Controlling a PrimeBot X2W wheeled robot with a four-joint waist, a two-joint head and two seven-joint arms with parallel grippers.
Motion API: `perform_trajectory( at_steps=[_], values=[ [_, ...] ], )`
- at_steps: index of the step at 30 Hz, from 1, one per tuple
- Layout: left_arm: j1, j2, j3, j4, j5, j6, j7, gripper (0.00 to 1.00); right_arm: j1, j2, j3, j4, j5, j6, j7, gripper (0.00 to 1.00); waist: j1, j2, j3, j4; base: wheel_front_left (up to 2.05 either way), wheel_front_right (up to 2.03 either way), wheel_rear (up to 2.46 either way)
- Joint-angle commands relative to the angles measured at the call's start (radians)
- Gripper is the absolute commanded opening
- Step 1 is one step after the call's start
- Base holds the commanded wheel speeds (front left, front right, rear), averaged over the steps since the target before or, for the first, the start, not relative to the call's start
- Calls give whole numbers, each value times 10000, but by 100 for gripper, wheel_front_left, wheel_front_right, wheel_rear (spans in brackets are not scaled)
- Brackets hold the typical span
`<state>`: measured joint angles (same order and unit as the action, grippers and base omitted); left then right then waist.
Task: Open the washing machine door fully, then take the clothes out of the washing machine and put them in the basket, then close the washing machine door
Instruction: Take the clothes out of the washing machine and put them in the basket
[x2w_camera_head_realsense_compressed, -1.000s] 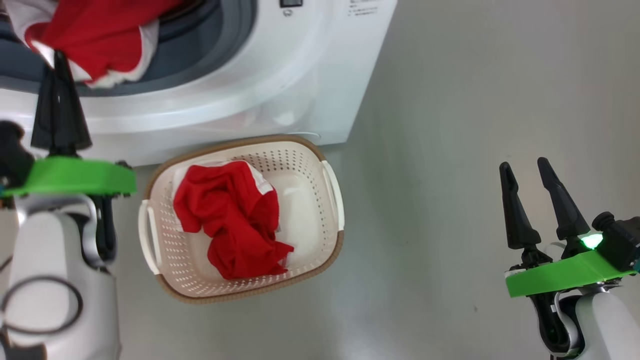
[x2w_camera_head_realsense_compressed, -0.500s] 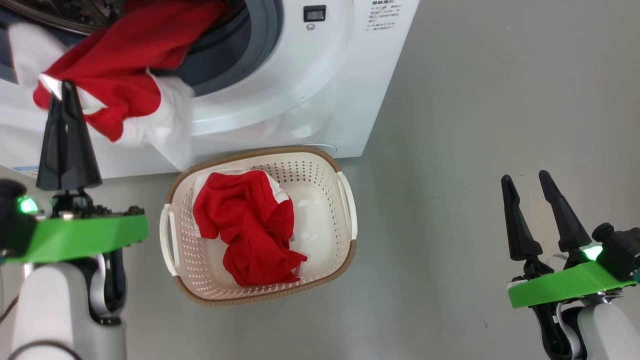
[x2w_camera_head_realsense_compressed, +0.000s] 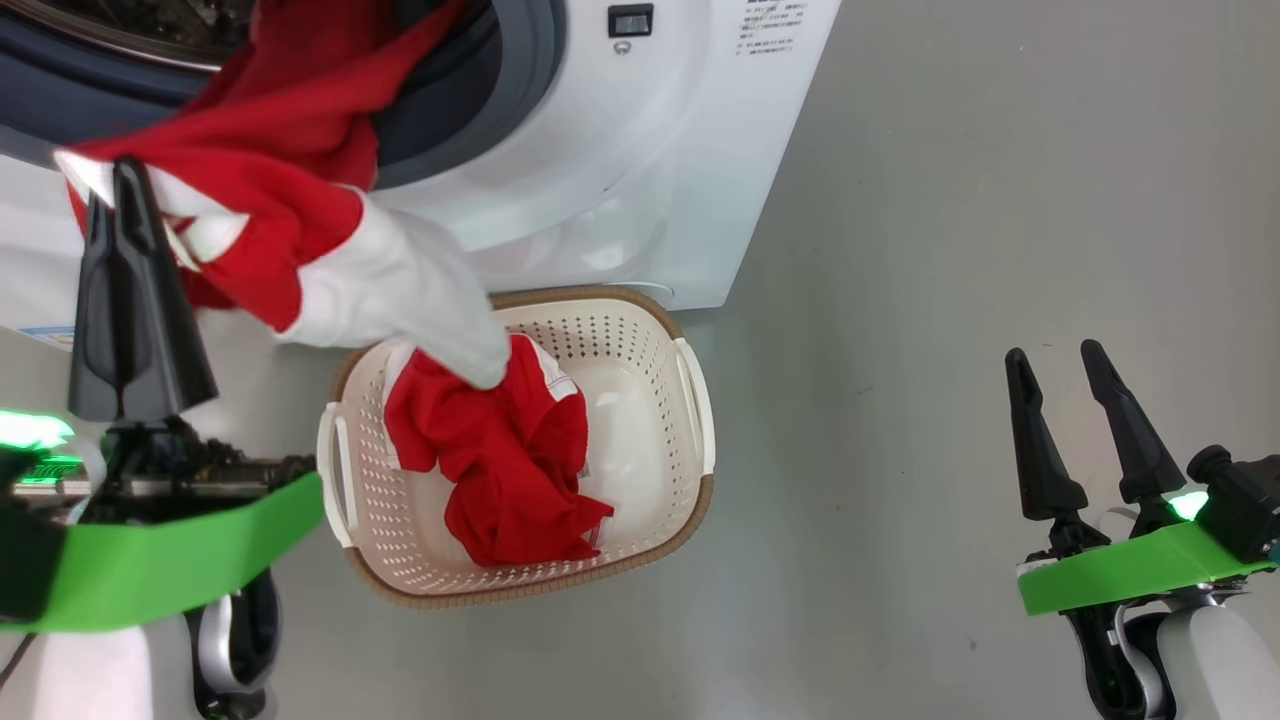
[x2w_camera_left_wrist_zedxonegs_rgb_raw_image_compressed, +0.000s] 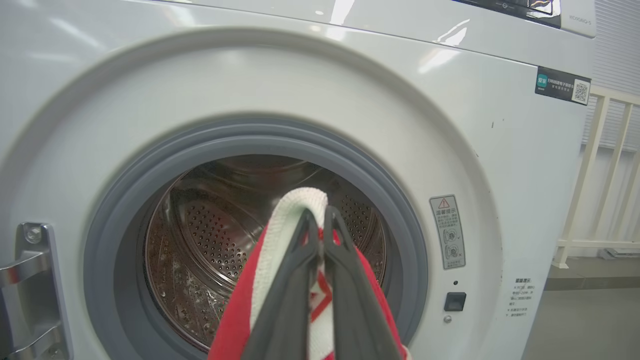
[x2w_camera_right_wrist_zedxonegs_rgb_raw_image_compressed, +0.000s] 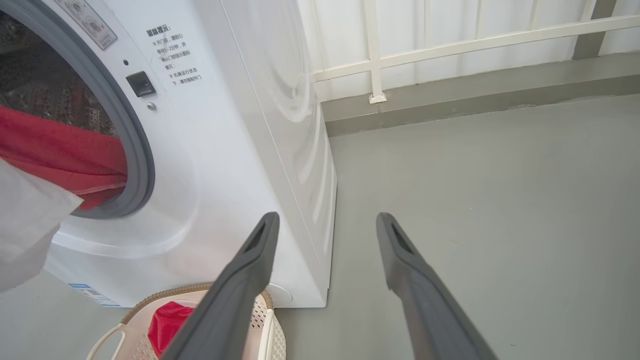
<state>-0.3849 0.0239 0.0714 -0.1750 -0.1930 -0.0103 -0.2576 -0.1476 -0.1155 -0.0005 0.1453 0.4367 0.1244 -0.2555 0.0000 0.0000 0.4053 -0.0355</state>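
My left gripper (x2w_camera_head_realsense_compressed: 120, 172) is shut on a red and white garment (x2w_camera_head_realsense_compressed: 285, 130) of the clothes and holds it in front of the washing machine (x2w_camera_head_realsense_compressed: 620, 180). The garment trails out of the drum (x2w_camera_left_wrist_zedxonegs_rgb_raw_image_compressed: 210, 225) past the grey ring (x2w_camera_left_wrist_zedxonegs_rgb_raw_image_compressed: 125, 190), and its white panel (x2w_camera_head_realsense_compressed: 400, 290) hangs over the basket's back rim. In the left wrist view the gripper (x2w_camera_left_wrist_zedxonegs_rgb_raw_image_compressed: 316, 214) pinches a white ribbed edge. Another red garment (x2w_camera_head_realsense_compressed: 500, 460) lies in the cream basket (x2w_camera_head_realsense_compressed: 650, 420). My right gripper (x2w_camera_head_realsense_compressed: 1052, 352) stands open over bare floor, far right. The washing machine door is out of view.
A metal door hinge (x2w_camera_left_wrist_zedxonegs_rgb_raw_image_compressed: 30, 280) sits left of the machine's mouth. Grey floor (x2w_camera_head_realsense_compressed: 950, 250) stretches right of the machine and basket. In the right wrist view a white railing (x2w_camera_right_wrist_zedxonegs_rgb_raw_image_compressed: 450, 45) and a low kerb run behind the machine.
My left gripper has drawn the garment further out of the drum and toward me; its white panel now hangs down over the basket. The head camera shifted a little. The right gripper stayed still.
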Motion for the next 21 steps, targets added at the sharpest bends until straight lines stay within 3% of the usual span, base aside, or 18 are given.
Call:
perform_trajectory(
  at_steps=[1, 12, 21],
  values=[
    [151, 265, 242, -453, 102, 105, -42, 0, 31, -68, 154, -250, -47, 63, -63, 100, 0, 0, 25, -21, 0, 0, 0],
    [180, 264, -273, -2385, 541, 558, -42, 0, 3, -64, 163, -257, -31, 63, -63, 100, 0, 0, 122, -31, 0, 0, 0],
    [581, 264, -891, -851, 292, 615, -42, 0, -65, -27, 249, -262, -39, 63, -63, 100, 0, 0, 271, -39, 0, 0, 0]
  ],
)
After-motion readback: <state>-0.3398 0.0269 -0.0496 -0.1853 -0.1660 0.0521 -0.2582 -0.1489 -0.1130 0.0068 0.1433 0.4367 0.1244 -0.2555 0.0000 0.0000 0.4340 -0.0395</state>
